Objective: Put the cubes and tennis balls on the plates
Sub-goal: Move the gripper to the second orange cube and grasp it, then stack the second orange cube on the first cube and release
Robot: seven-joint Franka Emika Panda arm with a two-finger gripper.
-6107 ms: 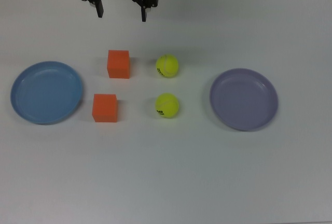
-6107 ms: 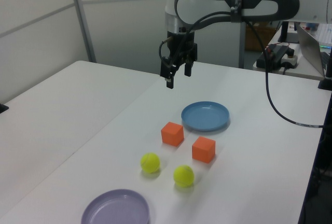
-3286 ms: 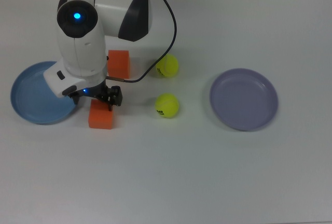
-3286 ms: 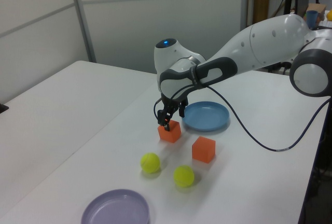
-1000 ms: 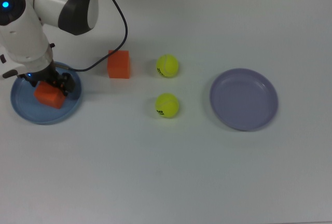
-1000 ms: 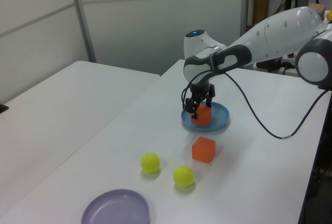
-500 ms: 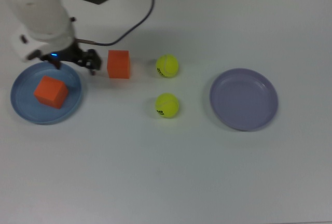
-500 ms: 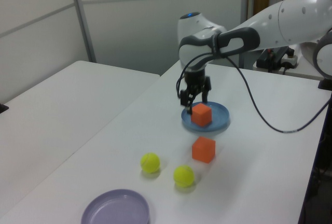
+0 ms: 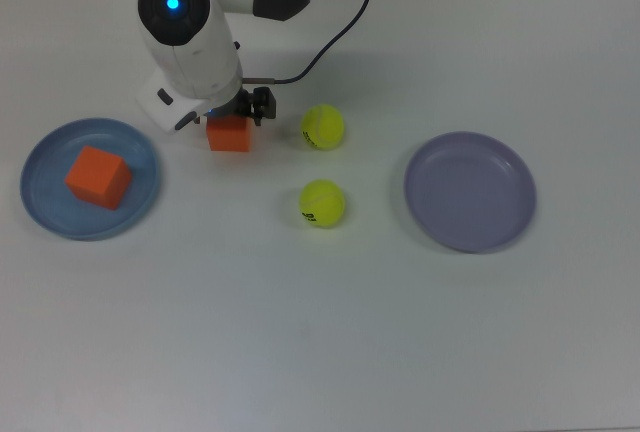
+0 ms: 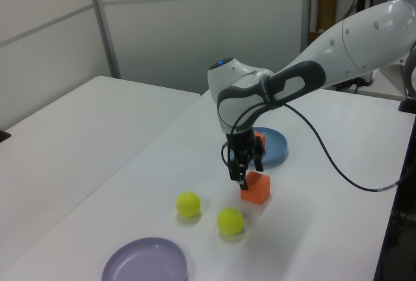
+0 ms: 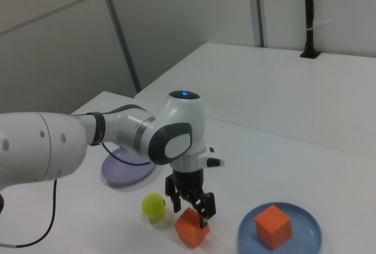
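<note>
1. Going by the top view's left: blue plate [image 9: 40,210] already holds one cube [image 9: 98,176].
2. Next, end effector [image 11: 191,208] hangs spread wide over second cube [image 11: 192,230], not gripping it.
3. Both tennis balls [image 9: 323,126] sit on the counter [image 9: 320,332]; lavender plate [image 9: 470,192] waits empty.

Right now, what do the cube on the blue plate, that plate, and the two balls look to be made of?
Cube: matte orange-red, with flat, even faces without shine; possibly foam, wood or plastic, hard to say. Blue plate: smooth, faintly glossy with a soft sheen on the rim, likely plastic. Balls: fuzzy yellow-green felt with black lettering, typical tennis balls.
</note>
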